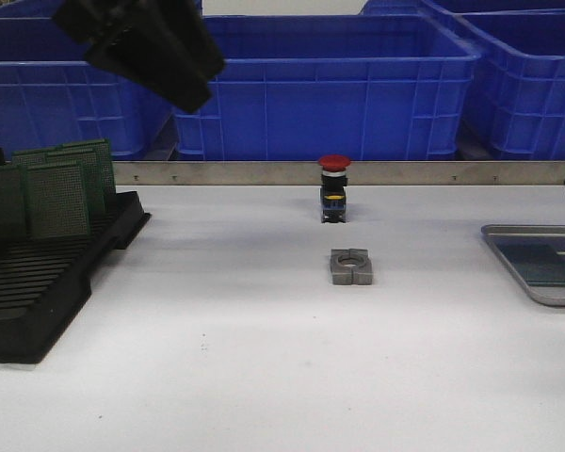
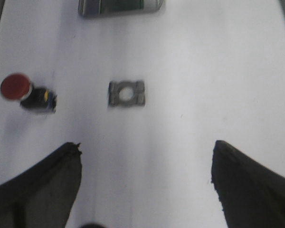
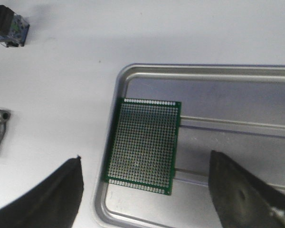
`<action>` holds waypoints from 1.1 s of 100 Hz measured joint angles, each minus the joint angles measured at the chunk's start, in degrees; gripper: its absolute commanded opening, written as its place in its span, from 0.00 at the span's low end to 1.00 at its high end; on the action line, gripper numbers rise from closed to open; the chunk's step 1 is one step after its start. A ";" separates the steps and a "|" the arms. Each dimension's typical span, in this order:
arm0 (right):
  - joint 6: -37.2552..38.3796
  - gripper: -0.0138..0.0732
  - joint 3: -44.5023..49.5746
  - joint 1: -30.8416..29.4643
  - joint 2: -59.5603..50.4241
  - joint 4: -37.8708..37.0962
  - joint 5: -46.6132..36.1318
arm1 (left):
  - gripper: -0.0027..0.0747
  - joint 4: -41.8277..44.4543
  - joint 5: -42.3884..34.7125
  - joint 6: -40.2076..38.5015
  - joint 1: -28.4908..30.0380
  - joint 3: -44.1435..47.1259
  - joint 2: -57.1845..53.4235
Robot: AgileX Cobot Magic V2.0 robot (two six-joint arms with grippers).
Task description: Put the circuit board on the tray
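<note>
Board (image 3: 143, 145) lies flat in the tray (image 3: 204, 72), green face up, against the middle of the tray's left side as seen from the front; one long edge seems to ride on the rim there, so it may sit slightly tilted, not fully on the ribbed floor. Tray sits at the right edge of the counter (image 1: 264, 377).

Judgement: placement looks done for this board. More boards (image 1: 56, 193) stand upright in the black rack (image 1: 47, 282) at the counter's left edge; whether they are to follow cannot be told from the task line.

Right end effector (image 3: 145, 190): fingers wide apart, nothing between them, hovering above the board and clear of it; the board lies below the gap. In the front view only a dark sliver shows at the right edge.

Left end effector (image 2: 145, 183): fingers apart, empty, raised over the counter's left-centre, well apart from tray and board. Below it, a grey bracket (image 2: 127, 93) and a red pushbutton (image 2: 26, 92), both at mid-counter, untouched.

Left to do, if anything: withdraw the right arm; check that the board sits flat.
</note>
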 measured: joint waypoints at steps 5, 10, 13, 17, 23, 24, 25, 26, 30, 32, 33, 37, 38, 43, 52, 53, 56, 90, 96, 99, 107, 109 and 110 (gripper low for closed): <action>0.00 0.81 0.00 0.00 -0.68 0.00 0.57 | 0.73 2.96 0.27 0.00 1.69 0.00 -0.10; 0.00 0.81 0.00 0.00 -1.26 0.00 0.95 | 0.72 6.16 0.42 0.00 3.34 0.00 -0.10; 0.00 0.81 0.00 0.00 -1.38 0.00 1.24 | 0.72 8.34 0.50 0.00 4.24 0.00 -0.10; 0.00 0.81 0.00 0.00 -1.52 -0.03 1.51 | 0.72 10.11 0.50 0.00 5.56 0.00 -0.10; 0.00 0.81 0.00 0.00 -1.61 -0.13 2.09 | 0.72 12.35 0.50 0.00 7.44 0.00 -0.10; 0.00 0.81 0.00 0.00 -1.61 -0.13 2.23 | 0.72 12.53 0.50 0.00 7.65 0.00 -0.10; 0.00 0.81 0.00 0.00 -1.61 -0.13 2.38 | 0.72 12.91 0.50 0.00 8.07 0.00 -0.10; 0.00 0.81 0.00 0.00 -1.61 -0.16 2.40 | 0.72 13.07 0.50 0.00 8.26 0.00 -0.10; 0.00 0.81 0.00 0.00 -1.61 -0.25 2.75 | 0.72 13.75 0.50 0.00 9.45 0.00 -0.10; 0.00 0.81 0.00 0.00 -1.61 -0.25 2.88 | 0.72 13.89 0.35 0.00 10.01 0.00 -0.10; 0.00 0.81 0.00 0.00 -1.61 -0.25 3.00 | 0.72 14.02 0.35 0.00 10.19 0.00 0.00; 0.00 0.81 0.00 0.00 -1.61 -0.38 3.13 | 0.72 14.27 -0.10 0.00 11.16 0.00 0.09; 0.00 0.81 0.00 0.00 -1.61 -0.38 3.13 | 0.72 14.27 -0.11 0.00 11.33 0.00 0.09; 0.00 0.81 0.00 0.00 -1.61 -0.38 3.25 | 0.72 14.40 -0.67 0.00 12.31 0.00 0.38; 0.00 0.81 0.00 0.00 -1.61 -0.38 3.33 | 0.72 14.48 -1.79 0.00 13.59 -0.09 1.43; 0.00 0.81 0.00 0.00 -1.61 -0.38 3.33 | 0.72 14.48 -1.94 0.00 13.61 -0.09 1.54; 0.00 0.81 0.00 0.00 -1.61 -0.38 3.37 | 0.72 14.63 -2.23 0.00 13.85 -0.09 2.07; 0.00 0.81 0.00 0.00 -1.61 -0.38 4.09 | 0.69 15.09 -6.51 0.00 13.89 -0.09 9.06; 0.00 0.81 0.00 0.00 -1.61 -0.38 4.22 | 0.63 15.09 -6.34 0.00 13.89 -0.09 9.78; 0.00 0.81 0.00 0.00 -1.61 -0.38 4.32 | 0.59 15.09 -5.95 0.00 13.89 -0.09 10.03; 0.00 0.81 0.00 0.00 -1.61 -0.45 4.45 | 0.42 15.37 -4.14 0.00 13.89 -0.09 10.42; 0.00 0.81 0.00 0.00 -1.61 -0.45 4.45 | 0.38 15.51 -3.75 0.00 13.89 -0.09 10.55; 0.00 0.81 0.00 0.00 -1.61 -0.45 4.45 | 0.36 15.52 -3.74 0.00 13.89 -0.09 10.55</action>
